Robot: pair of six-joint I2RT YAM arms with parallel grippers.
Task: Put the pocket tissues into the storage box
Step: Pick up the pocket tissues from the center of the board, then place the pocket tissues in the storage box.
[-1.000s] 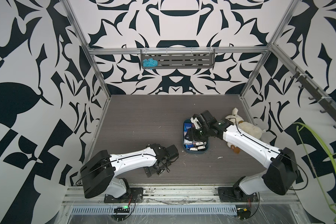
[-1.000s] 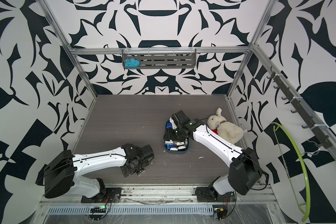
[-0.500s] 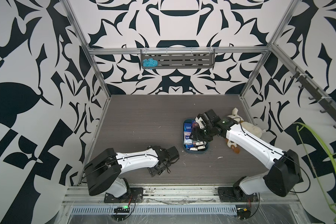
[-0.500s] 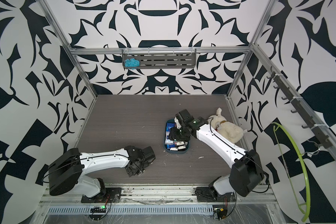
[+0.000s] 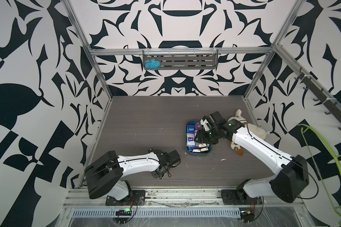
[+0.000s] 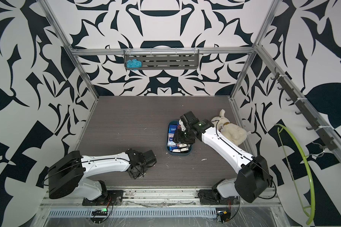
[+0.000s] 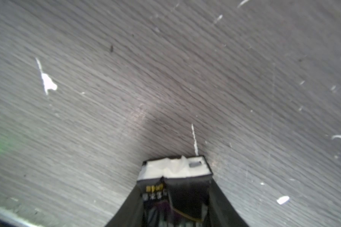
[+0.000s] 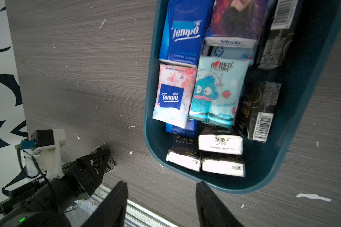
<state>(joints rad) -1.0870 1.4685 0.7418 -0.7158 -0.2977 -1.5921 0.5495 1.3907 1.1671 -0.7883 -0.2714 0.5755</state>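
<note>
Toward the right edge of the table (image 5: 146, 118), roughly midway between its front and back, the storage box (image 5: 200, 155) lay with its long side running front to back. The right arm (image 5: 254, 141) reached across it from the front right corner and hid part of the box in both top views. One cream plush toy (image 5: 252, 129) lay between the box and the right edge, partly under that arm. The right gripper (image 8: 161, 183) hung above the front end of the box with its fingers apart and nothing between them. Eleven pocket tissues (image 8: 217, 92) could be counted in the box in the right wrist view, some only in part. Five were black, two dark blue, one purple, one pale blue, one pink-white and one light teal with a cartoon fish. Several lay stacked on others. A twelfth, one black packet (image 7: 174, 169), was outside the box near the front edge, left of it and well apart. The left gripper (image 8: 98, 157) pointed down at the table there, its fingers clamped on that packet. White scraps (image 7: 47, 82) were scattered over the dark wood grain. On the back wall hung one grey slotted shelf (image 5: 185, 62) holding a single blue tuft (image 5: 151, 63) at its left end.
</note>
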